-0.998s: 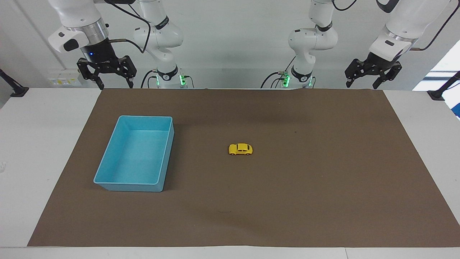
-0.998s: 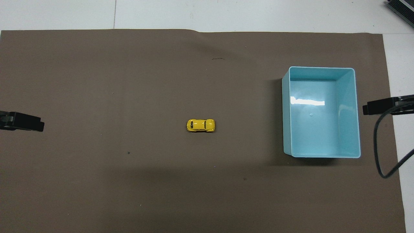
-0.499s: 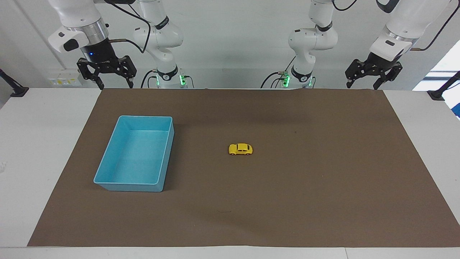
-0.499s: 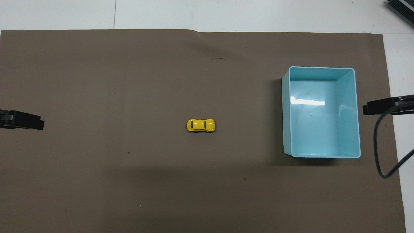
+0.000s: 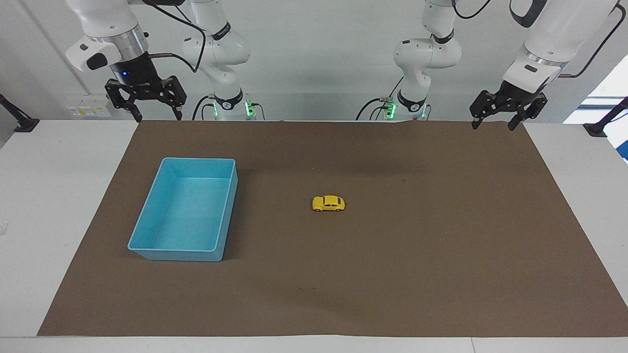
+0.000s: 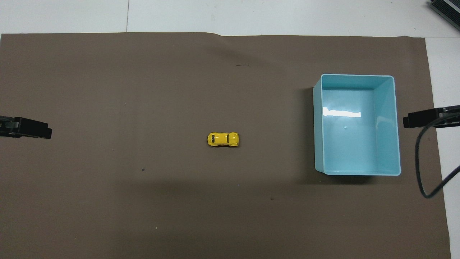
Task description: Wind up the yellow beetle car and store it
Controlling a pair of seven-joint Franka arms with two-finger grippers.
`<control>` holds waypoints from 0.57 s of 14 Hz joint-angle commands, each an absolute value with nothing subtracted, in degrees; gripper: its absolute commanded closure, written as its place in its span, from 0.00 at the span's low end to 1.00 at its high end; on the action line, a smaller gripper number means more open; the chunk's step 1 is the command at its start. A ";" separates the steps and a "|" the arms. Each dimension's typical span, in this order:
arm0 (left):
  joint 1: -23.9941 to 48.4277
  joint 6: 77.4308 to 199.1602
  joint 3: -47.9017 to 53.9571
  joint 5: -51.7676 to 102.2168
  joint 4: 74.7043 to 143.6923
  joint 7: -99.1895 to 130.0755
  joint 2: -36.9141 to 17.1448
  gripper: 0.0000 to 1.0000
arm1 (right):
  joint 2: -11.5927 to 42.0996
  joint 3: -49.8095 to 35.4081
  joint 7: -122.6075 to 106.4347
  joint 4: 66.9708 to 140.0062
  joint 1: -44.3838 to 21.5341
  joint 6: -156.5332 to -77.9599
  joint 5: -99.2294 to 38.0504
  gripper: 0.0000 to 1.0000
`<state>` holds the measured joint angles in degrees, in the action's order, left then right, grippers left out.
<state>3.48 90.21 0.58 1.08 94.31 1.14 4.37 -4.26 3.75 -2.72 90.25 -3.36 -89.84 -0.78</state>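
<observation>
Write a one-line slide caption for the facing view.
Yellow beetle car sits mid-mat beside the empty blue tray, while the left gripper and right gripper hang open above the table's opposite ends.

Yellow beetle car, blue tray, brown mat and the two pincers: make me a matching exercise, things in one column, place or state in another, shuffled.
Things:
1. yellow beetle car
2. blue tray
3. left pincer
4. right pincer

States:
A. empty, toward the right arm's end
B. open, over the mat's edge at the left arm's end
C. on its wheels mid-mat, untouched
D. open, raised, near the tray's end of the table

Pairs: 1-C, 2-A, 3-B, 4-D
</observation>
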 commanded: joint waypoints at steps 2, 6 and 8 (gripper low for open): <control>5.88 93.24 0.26 0.97 94.83 7.73 2.64 0.00 | -4.75 3.60 -1.67 90.09 -2.99 -88.95 -1.23 0.00; 7.29 95.45 0.26 0.97 95.10 14.40 0.80 0.00 | -4.75 3.60 -1.67 90.09 -2.99 -88.95 -1.23 0.00; 7.91 97.02 0.26 2.71 95.27 19.04 -0.17 0.00 | -4.75 3.60 -1.67 90.09 -2.99 -88.95 -1.23 0.00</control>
